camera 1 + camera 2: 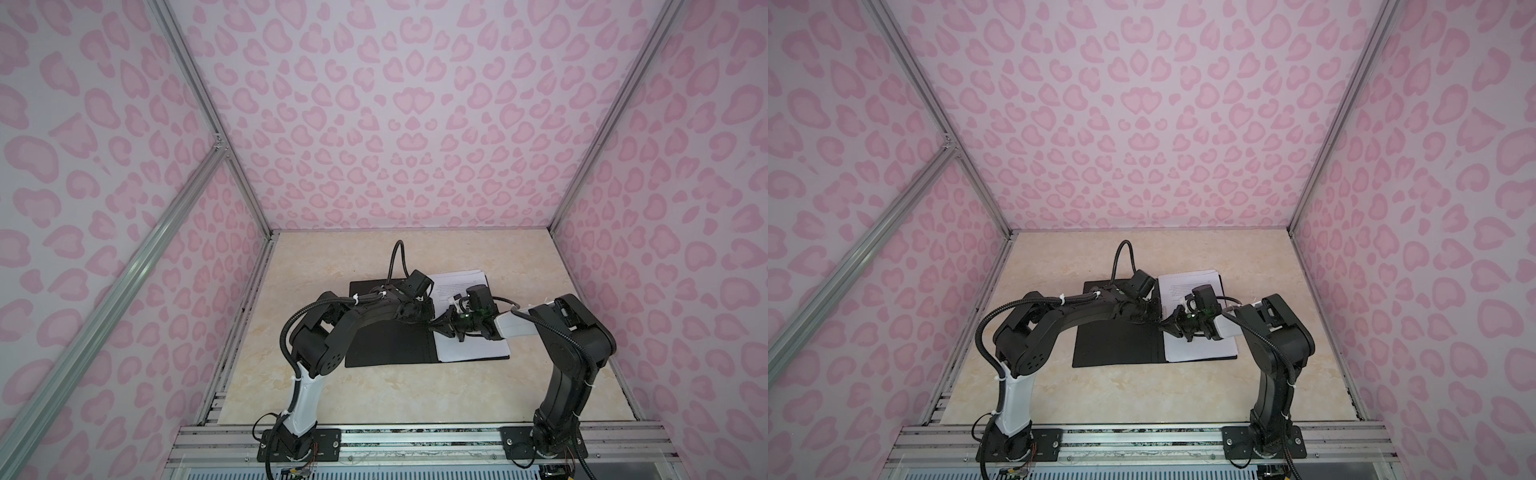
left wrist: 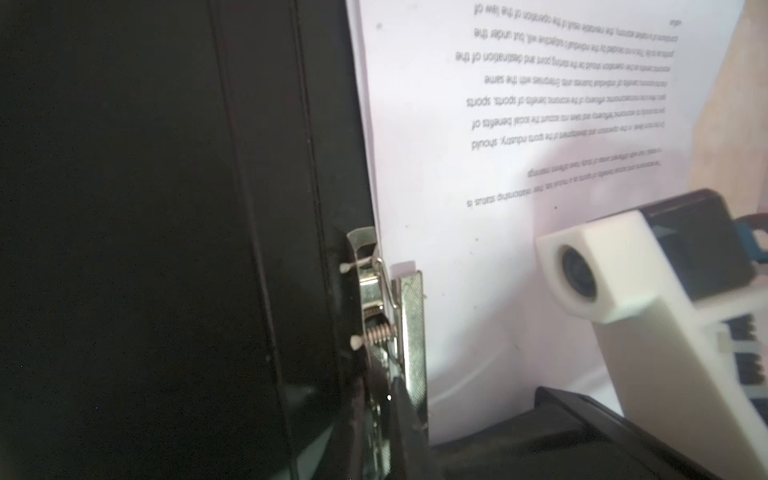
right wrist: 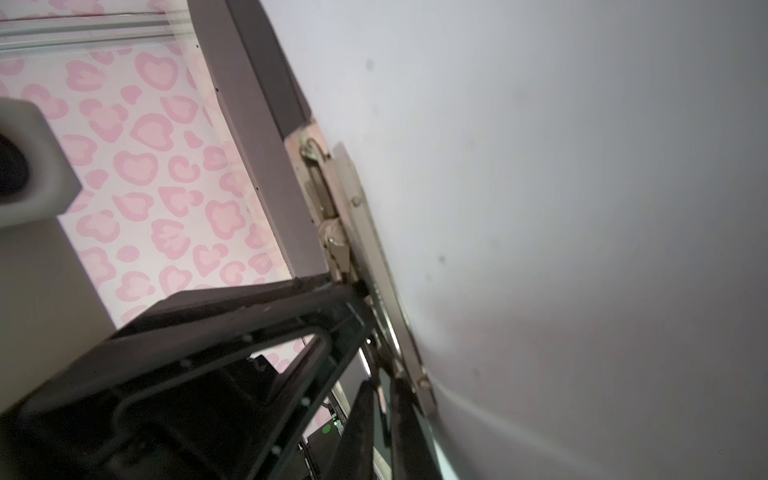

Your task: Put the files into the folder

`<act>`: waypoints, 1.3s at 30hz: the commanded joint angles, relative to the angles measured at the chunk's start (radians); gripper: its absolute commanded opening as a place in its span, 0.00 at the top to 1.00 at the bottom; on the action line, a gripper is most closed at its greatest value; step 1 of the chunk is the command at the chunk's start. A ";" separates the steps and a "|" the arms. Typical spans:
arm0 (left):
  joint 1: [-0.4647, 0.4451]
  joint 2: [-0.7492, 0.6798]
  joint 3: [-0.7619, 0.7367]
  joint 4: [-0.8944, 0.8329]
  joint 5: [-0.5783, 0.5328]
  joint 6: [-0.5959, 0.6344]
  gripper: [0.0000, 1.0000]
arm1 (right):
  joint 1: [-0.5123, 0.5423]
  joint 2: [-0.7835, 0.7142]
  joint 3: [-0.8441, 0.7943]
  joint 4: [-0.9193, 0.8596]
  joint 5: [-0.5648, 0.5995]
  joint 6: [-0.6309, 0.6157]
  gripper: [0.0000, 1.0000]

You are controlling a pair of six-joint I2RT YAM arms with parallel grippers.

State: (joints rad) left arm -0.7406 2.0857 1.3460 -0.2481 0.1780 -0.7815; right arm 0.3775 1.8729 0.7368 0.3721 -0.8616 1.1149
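The folder lies open on the table, black inside up. The files, white printed sheets, rest on its right half. Both grippers meet at the spine in both top views. My left gripper is shut on the metal spine clip, whose textured bar stands beside the files. Coming in from the right, my right gripper is shut on the lower end of the same clip, its fingers almost together against the files.
Pink-patterned walls enclose the beige table on three sides. An aluminium rail with both arm bases runs along the front edge. The right wrist camera housing sits close beside my left gripper. A cable loop arches above the folder's far edge.
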 commanded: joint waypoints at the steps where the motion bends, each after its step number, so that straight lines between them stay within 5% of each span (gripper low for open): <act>1: -0.002 0.036 -0.028 -0.209 -0.057 0.018 0.97 | -0.003 0.006 -0.002 -0.007 0.035 0.007 0.93; 15: 0.008 0.042 -0.028 -0.207 -0.051 0.017 0.97 | -0.008 -0.037 -0.039 -0.033 0.037 -0.012 0.89; 32: 0.009 0.032 -0.010 -0.194 -0.020 0.034 0.97 | -0.010 -0.027 -0.056 -0.071 0.078 -0.013 1.00; 39: 0.031 0.011 -0.008 -0.172 0.024 0.047 0.83 | -0.009 -0.077 -0.053 -0.251 0.201 -0.059 1.00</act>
State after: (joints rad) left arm -0.7197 2.0853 1.3540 -0.2371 0.2451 -0.7597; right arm 0.3714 1.7988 0.6937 0.3138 -0.7834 1.0786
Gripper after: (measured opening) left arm 0.150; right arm 0.049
